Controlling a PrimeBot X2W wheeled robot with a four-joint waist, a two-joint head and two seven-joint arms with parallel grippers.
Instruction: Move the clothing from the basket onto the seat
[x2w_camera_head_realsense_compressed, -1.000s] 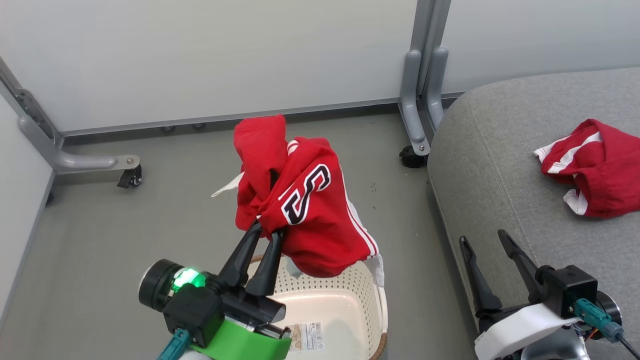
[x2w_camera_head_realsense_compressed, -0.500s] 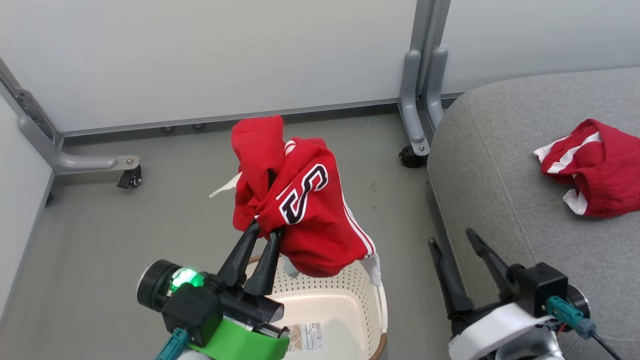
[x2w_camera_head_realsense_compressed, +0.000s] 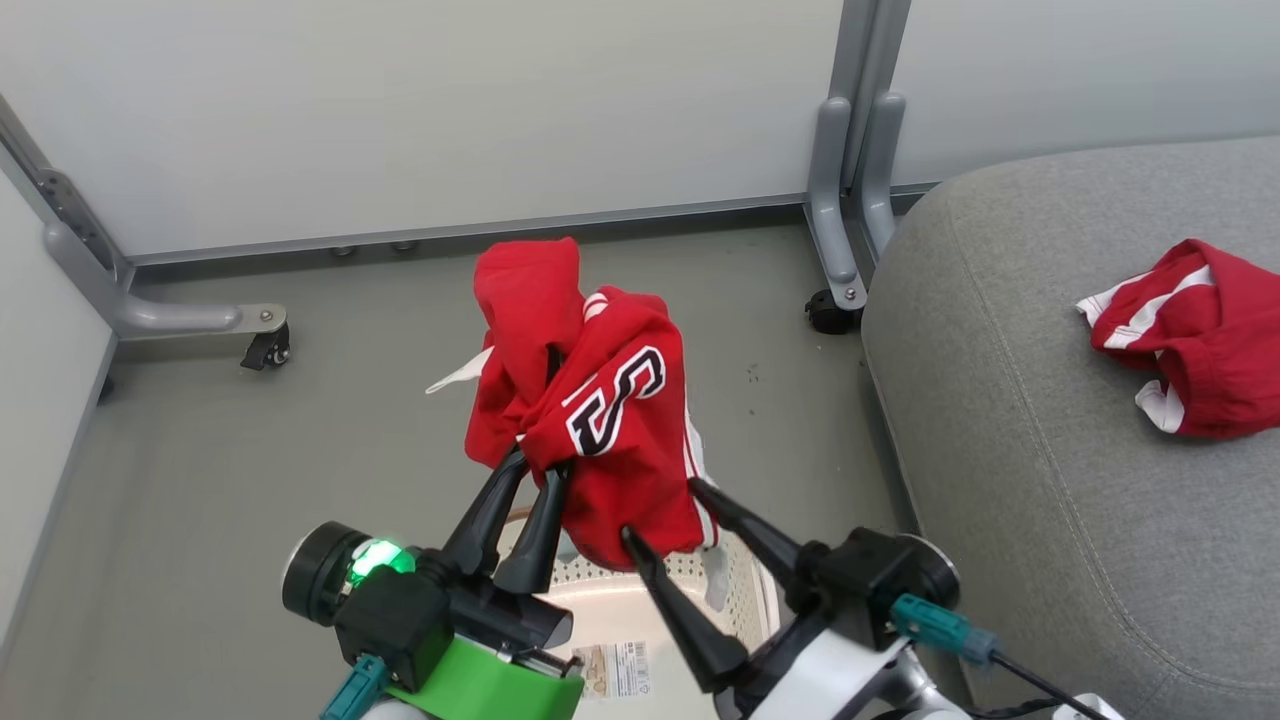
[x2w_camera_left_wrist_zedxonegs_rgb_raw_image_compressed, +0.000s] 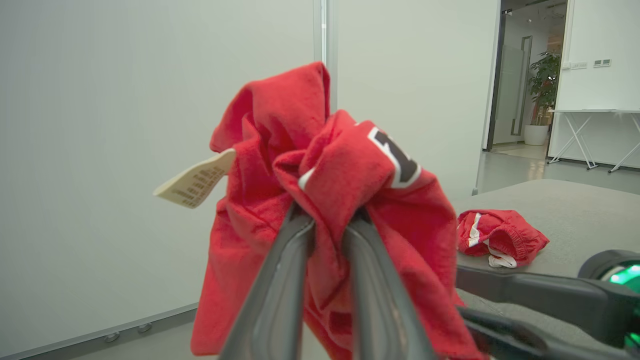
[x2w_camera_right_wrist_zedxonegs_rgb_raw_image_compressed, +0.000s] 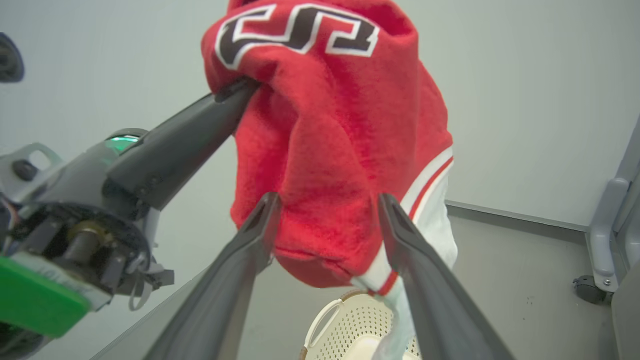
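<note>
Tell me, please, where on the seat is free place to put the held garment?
The seat is bare from its rounded left edge up to the red garment lying far right; that grey patch is free. Crowded: above the basket, where the left pincer grips the lettered garment and the open right pincer flanks its lower end.

The right gripper (x2w_camera_head_realsense_compressed: 658, 507) with two dark fingers shifts left from the grey fabric-upholstered seat (x2w_camera_head_realsense_compressed: 1050, 420); its spread fingers now straddle the hanging red lettered garment (x2w_camera_head_realsense_compressed: 620, 440).
</note>
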